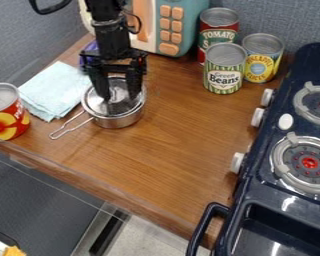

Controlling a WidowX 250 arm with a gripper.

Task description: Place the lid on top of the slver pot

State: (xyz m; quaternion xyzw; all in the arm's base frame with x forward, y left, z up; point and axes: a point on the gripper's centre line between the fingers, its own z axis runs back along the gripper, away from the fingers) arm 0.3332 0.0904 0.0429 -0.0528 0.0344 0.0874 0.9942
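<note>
1. The black gripper (120,99) hangs with its fingers spread apart.
2. Straight beneath it sits the silver pot (119,121), its wire handle (72,129) pointing outward.
3. Between those fingers, the lid (120,89) lies over the pot; whether it's seated, I can't tell.

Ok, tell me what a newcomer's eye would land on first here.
Probably the dark stove along the right side, with its red-centred burners. Next might come the black gripper hanging over the silver pot at upper left, then the teal box with orange buttons at the top.
</note>
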